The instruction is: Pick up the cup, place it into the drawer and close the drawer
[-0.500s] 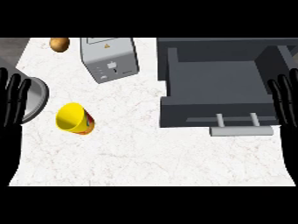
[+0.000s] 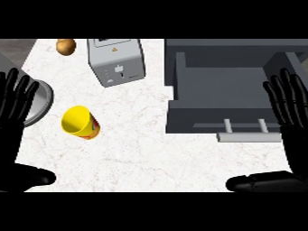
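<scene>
White marble with faint veining covers the counter (image 2: pixel 156 153) in front of us, smooth and pale from edge to edge. On it, left of centre, stands the cup (image 2: pixel 81 122), a glossy yellow cone-like shape set upright so that its round mouth faces up, with an orange band showing near its base. It sits well apart from the drawer (image 2: pixel 233 88), a boxy dark grey tray standing pulled open at the right, with flat walls and a pale bar handle (image 2: pixel 246 131) on its front face. Behind the cup we see a rectangular brushed-metal toaster (image 2: pixel 116 61), and beside it a small brown potato (image 2: pixel 65 46). A curved grey rim (image 2: pixel 43 101) peeks out at the left edge.

Our left hand (image 2: pixel 6 122) rests at the left edge, black fingers straight and spread, holding nothing. Our right hand (image 2: pixel 300 122) rests likewise at the right edge, partly over the drawer's corner, fingers straight and empty.
</scene>
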You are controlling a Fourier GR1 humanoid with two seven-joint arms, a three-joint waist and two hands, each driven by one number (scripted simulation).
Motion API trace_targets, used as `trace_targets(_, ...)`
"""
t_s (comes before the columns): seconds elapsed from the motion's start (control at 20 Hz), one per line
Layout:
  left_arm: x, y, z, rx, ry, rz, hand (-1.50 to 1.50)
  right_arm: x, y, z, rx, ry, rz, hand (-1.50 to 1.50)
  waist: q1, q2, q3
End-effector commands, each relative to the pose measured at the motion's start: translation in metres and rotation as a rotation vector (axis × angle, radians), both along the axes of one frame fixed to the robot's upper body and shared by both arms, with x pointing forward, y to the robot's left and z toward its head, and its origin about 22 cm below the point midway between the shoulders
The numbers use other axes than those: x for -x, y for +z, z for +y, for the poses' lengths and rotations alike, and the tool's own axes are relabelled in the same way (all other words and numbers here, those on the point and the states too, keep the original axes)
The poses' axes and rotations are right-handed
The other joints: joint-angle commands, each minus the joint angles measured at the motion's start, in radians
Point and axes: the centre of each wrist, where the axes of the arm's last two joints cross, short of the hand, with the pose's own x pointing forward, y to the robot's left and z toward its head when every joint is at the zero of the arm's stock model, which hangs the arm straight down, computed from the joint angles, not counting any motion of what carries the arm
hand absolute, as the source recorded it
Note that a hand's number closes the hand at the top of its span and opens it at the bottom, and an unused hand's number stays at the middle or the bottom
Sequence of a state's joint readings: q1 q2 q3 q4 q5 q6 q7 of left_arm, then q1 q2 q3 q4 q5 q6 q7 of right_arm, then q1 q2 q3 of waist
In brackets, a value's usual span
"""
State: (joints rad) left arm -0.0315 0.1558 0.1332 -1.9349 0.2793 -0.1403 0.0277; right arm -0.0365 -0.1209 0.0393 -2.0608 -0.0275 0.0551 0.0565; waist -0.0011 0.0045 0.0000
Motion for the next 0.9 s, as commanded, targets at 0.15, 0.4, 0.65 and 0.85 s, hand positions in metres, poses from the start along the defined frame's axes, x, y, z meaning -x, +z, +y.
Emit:
trace_targets(0.15, -0.031, -0.025, 0.037, 0.102, -0.018, 0.102, -1.50, -0.028, 0.012, 0.002, 0.023, 0.035, 0.053, -1.50, 0.002, -0.003, 0.000)
trace_targets(0.4, -0.050, -0.059, 0.024, 0.041, 0.055, 0.165, -1.50, -0.027, 0.005, -0.009, 0.032, 0.060, 0.066, -1.50, -0.004, -0.003, 0.000)
trace_targets(0.65, -0.044, -0.083, 0.061, 0.041, 0.074, 0.217, -1.50, -0.051, 0.015, -0.019, 0.032, 0.039, 0.050, -1.50, 0.001, -0.003, 0.000)
trace_targets(0.85, -0.034, -0.118, 0.063, 0.013, 0.088, 0.265, -1.50, -0.044, 0.011, -0.004, 0.048, 0.058, 0.031, -1.50, 0.001, -0.004, 0.000)
